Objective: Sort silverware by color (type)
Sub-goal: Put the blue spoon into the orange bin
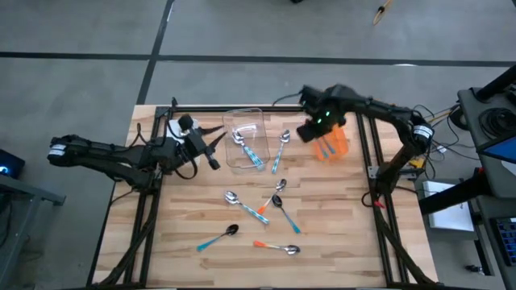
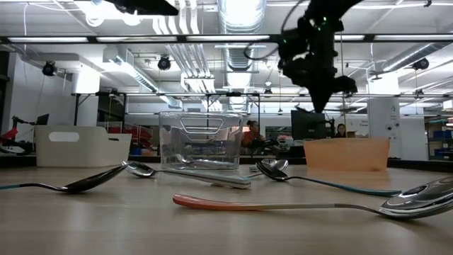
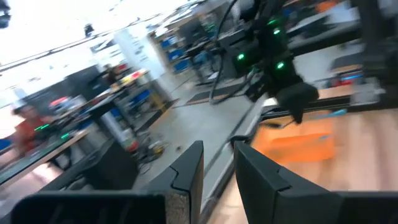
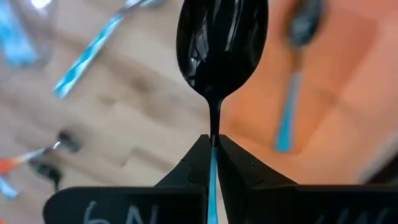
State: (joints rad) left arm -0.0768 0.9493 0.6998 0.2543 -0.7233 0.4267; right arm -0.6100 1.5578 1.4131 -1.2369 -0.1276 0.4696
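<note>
- Closest to the low camera lies an orange spoon point(image 2: 283, 205) flat on the desk point(image 1: 339, 242), its bowl to the right.
- Behind it a black spoon point(image 2: 78, 184) lies on the left, and more spoons lie in front of the clear bin point(image 2: 200, 140).
- From above, loose spoons are spread over the middle of the desk: a teal spoon point(image 1: 218, 237) near the front, an orange one point(image 1: 278, 246) beside it, and a small bunch point(image 1: 270, 205) that touch or cross each other.
- One blue spoon point(image 1: 280, 150) lies just right of the clear bin.
- The clear bin point(image 1: 244, 137) has blue spoons point(image 1: 250, 148) in it.
- The orange bin point(image 1: 333, 143) has a blue-handled spoon point(image 1: 326, 149) in it.
- The white bin point(image 2: 81, 145) shows at the far left in the low view; I cannot tell what is in it.
- The right claw point(image 4: 213, 149) is pinched tight on the thin blue handle of a dark spoon point(image 4: 221, 43), high above the orange bin's edge.
- The left claw point(image 1: 214, 148) is a little open and holds nothing, up off the desk just left of the clear bin.
- Bare wood along the front edge and at both front corners.
</note>
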